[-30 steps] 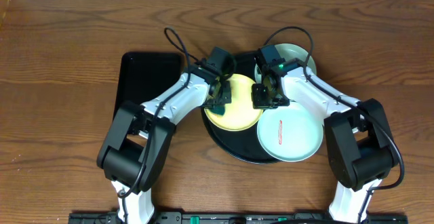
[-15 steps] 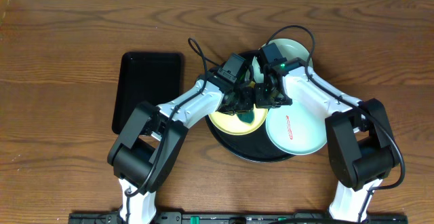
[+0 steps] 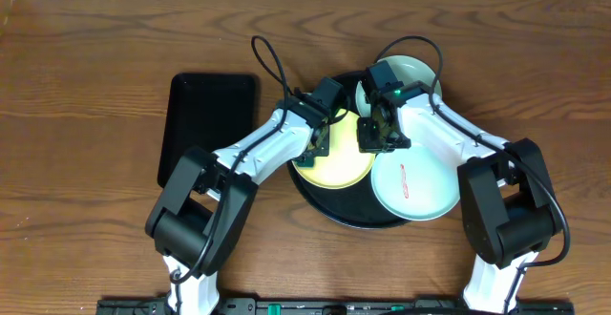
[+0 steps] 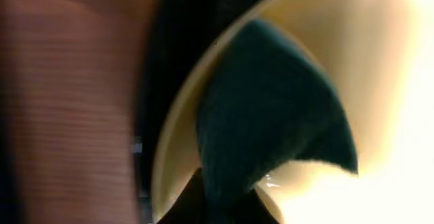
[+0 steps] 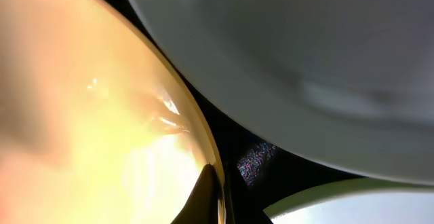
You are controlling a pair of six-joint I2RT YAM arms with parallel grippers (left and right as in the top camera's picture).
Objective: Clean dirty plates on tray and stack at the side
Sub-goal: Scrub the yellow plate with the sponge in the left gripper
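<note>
Centrally on wooden table (image 3: 95, 48), round black tray (image 3: 329, 210). At its 9 o'clock side, yellow plate (image 3: 339, 167); at 4 o'clock, streaked mint plate (image 3: 420, 186) overhanging the rim; at 1 o'clock, plain mint plate (image 3: 415, 74), also partly past the rim. Clamped on dark green cloth (image 4: 271, 129): left gripper (image 3: 323, 141), cloth pressed onto yellow plate's inside near its 8 o'clock edge. Pinched together on yellow plate's 3 o'clock rim: right gripper (image 3: 374, 136). Off beyond round tray's 9 o'clock, apart from it, rectangular black tray (image 3: 205, 124).
</note>
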